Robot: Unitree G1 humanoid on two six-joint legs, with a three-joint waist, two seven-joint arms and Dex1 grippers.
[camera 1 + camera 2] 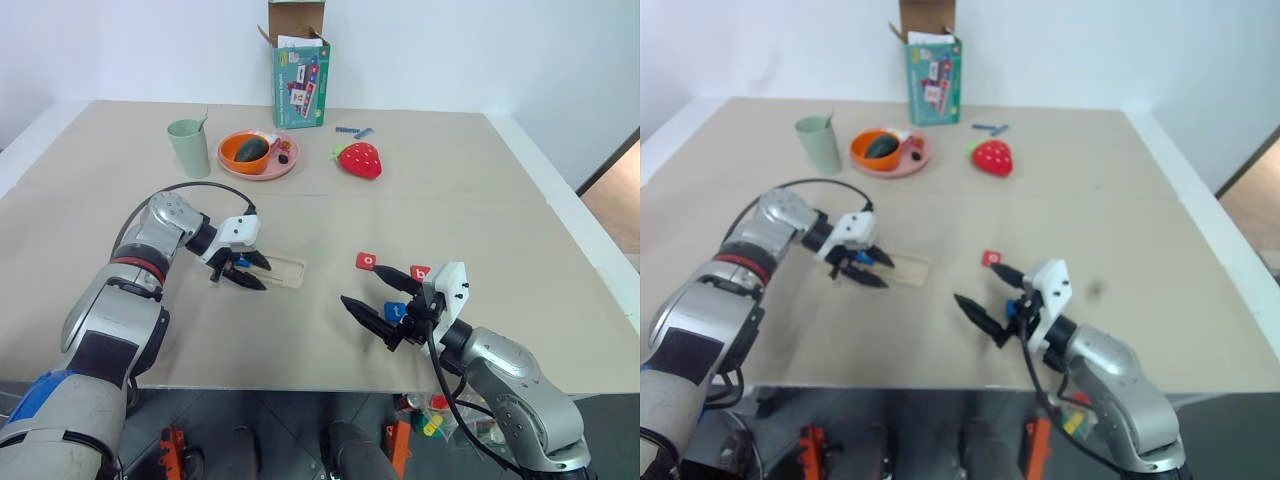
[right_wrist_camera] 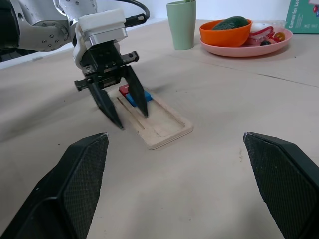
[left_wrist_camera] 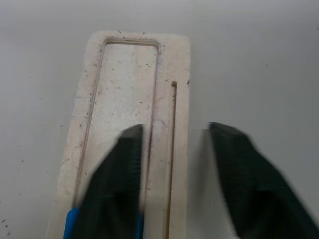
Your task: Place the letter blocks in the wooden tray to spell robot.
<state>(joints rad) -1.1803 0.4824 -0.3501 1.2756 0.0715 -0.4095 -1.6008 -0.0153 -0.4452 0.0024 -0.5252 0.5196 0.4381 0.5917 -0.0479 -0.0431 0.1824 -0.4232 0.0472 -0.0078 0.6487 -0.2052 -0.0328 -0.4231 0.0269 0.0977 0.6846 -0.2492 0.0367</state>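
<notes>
While our left gripper [image 2: 122,102], fingers apart, is hovering over the wooden tray [image 2: 169,127] holding two blocks [image 2: 133,94], our right gripper [image 1: 385,305], fingers spread, is hovering by the "t" block [image 1: 396,311].

Our beige table [image 1: 300,330] and what lies on it

We see tray [image 1: 285,272] at nine o'clock, blocks [image 1: 367,261] at four, plate [image 1: 231,163], cup [image 1: 187,147], strawberry [image 1: 360,160] and box [image 1: 300,85] at twelve.

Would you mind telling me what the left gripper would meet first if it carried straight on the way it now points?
Most likely the wooden tray: the left gripper points down at its slot, just past the blue block, though depth is uncertain.
</notes>
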